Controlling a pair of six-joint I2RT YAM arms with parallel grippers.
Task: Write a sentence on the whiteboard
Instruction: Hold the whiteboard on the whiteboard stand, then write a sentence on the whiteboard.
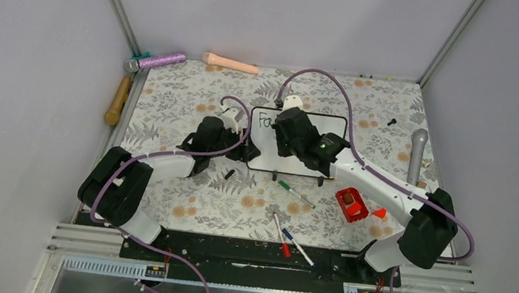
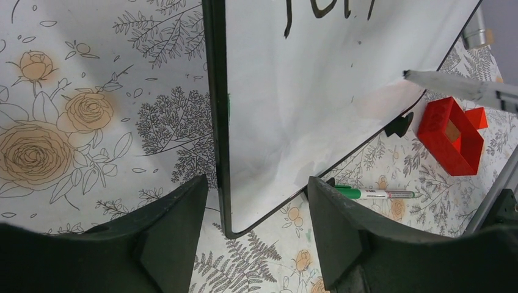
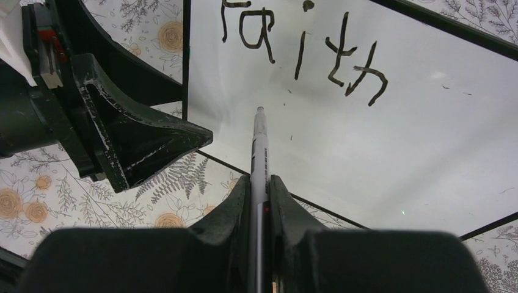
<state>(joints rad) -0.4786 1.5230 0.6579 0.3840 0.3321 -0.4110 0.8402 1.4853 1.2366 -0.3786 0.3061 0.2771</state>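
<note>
Right claw (image 3: 259,183) pinches marker (image 3: 259,140); left claw (image 2: 256,201) parted astride whiteboard (image 2: 317,110); red box (image 2: 457,160), contents unclear.

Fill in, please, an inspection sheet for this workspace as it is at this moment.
surface: table covered by a flowered cloth.
job's things: whiteboard bears the sentence only as far as "Faith".
clutter: green marker, red-capped marker, blue-capped marker, red box, grey microphone, purple microphone, hammer.
hands: left hand open, its fingers astride the whiteboard's corner; right hand shut on a marker, tip pointing at the whiteboard.
cables: purple cables loop from both wrists.
surroundings: grey walls, metal frame posts.
</note>
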